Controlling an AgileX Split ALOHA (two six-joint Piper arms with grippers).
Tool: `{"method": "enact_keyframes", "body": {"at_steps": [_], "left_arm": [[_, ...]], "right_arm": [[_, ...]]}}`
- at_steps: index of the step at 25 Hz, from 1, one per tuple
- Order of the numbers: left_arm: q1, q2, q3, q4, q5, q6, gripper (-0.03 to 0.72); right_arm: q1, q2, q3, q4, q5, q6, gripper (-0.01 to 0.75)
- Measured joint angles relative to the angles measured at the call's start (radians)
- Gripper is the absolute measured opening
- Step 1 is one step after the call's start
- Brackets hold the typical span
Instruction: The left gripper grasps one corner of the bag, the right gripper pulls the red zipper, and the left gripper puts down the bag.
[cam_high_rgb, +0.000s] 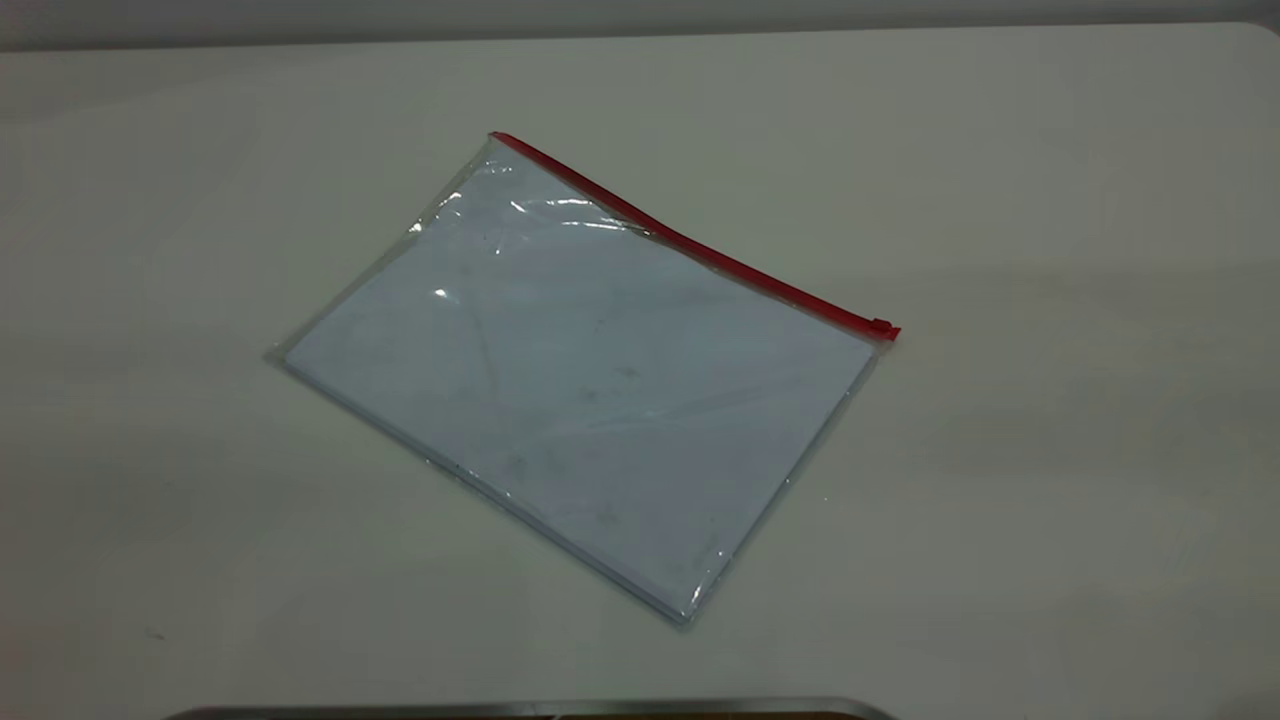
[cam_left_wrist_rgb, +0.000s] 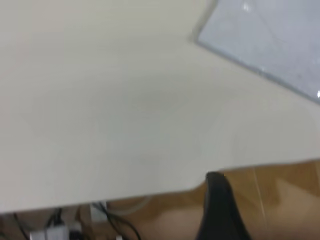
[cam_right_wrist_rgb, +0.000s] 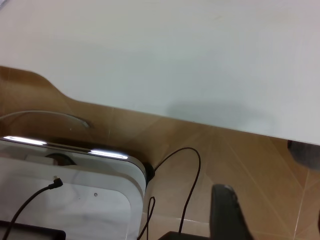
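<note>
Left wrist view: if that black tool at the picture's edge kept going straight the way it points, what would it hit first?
Probably the bare white table, just past its near edge. The left tool sits off the table over the floor; the bag lies farther on and to one side. Depth is hard to judge.

A pale, matte white table top (cam_high_rgb: 1050, 200) fills the scene. Past its edge lies brown wooden flooring (cam_right_wrist_rgb: 240, 150), with a white rounded box (cam_right_wrist_rgb: 75, 195) and thin black cables (cam_right_wrist_rgb: 187, 175).
</note>
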Motion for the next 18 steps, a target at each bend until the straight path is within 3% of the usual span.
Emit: {"method": "enact_keyframes", "body": {"at_steps": [6, 12, 18], "left_arm": [[0.0, -0.11, 0.0, 0.0, 0.008, -0.001, 0.546], [-0.003, -0.141, 0.0, -0.003, 0.01, -0.001, 0.546], [-0.052, -0.141, 0.0, -0.004, 0.01, -0.001, 0.546]], "right_arm": [[-0.005, -0.008, 0.0, 0.0, 0.0, 0.001, 0.466], [-0.111, -0.158, 0.0, 0.0, 0.003, 0.0, 0.466], [-0.126, -0.396, 0.0, 0.0, 0.013, 0.0, 0.466]]}}
